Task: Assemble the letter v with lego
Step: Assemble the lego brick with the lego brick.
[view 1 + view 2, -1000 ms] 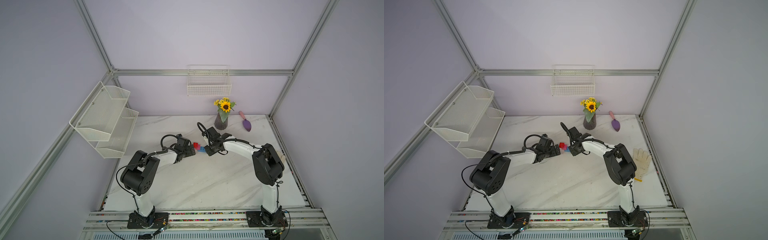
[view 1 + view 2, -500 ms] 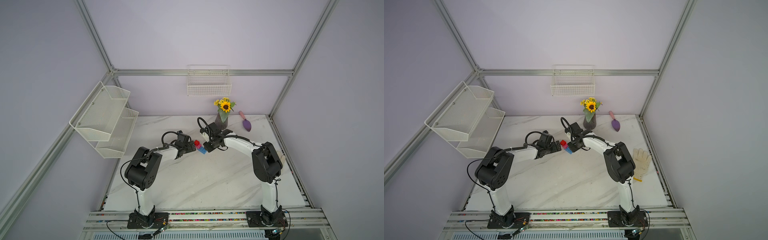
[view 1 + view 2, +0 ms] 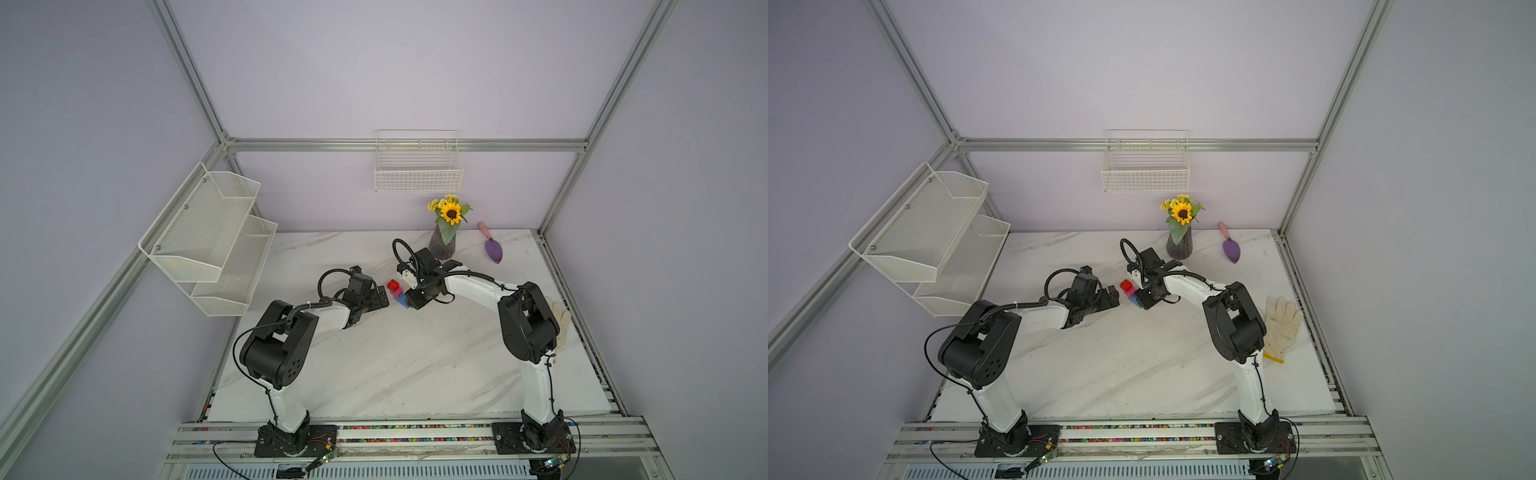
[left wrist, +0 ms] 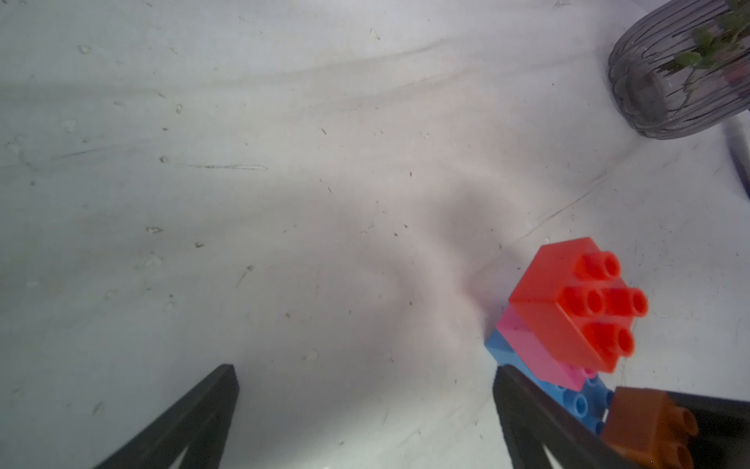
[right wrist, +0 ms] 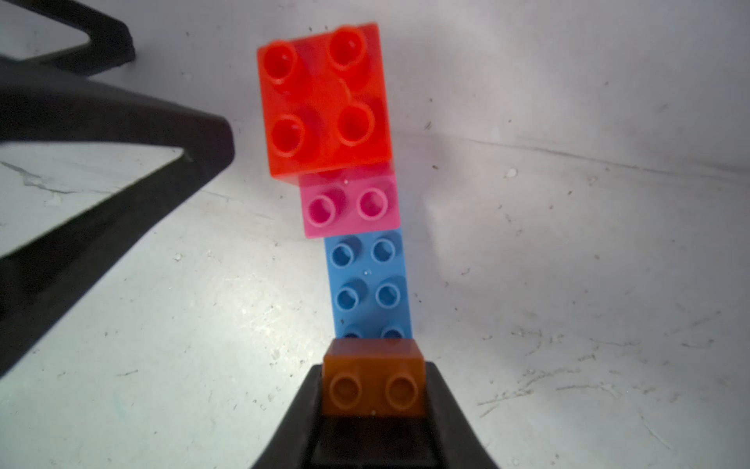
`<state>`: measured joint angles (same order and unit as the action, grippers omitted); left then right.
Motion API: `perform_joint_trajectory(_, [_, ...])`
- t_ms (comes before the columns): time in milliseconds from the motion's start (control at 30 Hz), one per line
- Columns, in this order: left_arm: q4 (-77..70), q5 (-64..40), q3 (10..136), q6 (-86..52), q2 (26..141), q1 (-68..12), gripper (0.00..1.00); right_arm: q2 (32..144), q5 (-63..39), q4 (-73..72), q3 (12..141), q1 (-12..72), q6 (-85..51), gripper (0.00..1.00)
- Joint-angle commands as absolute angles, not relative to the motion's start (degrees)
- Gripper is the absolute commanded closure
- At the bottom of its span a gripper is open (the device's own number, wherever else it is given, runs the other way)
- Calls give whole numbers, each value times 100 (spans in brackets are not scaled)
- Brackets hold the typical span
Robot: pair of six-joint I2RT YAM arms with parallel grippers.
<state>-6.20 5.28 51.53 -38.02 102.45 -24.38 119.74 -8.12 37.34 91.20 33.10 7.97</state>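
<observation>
Surrounding items: vase of sunflowers close behind the right wrist; purple trowel beside the vase; white glove by the right edge, partly hidden by the right arm; wire basket on the rear wall; tiered mesh shelf on the left wall.
Surface: white marble table, scuffed.
Lego assembly: mid-table, between the two grippers, in front of the vase; whether it touches the tabletop cannot be told.
Bricks: blue brick lowest; pink brick on one end; red brick stepped on the pink; orange-brown brick on the other end.
Standing in the way: left gripper, just beside the red end.
Left gripper state: jaws spread wide, holding nothing.
Right gripper state: jaws narrowed, clamping the orange-brown brick from both sides.
</observation>
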Motion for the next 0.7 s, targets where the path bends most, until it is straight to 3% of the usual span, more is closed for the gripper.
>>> perform_joint_trajectory(0, [-775,397,4998,-3906,10154,-2399,0,11900,-859,3758,9066,3325,908,89])
perform_joint_trajectory(667, [-1054,141,4448,-4035,9791,-2399,0,11979,-604,3585,8538,3472,835,89])
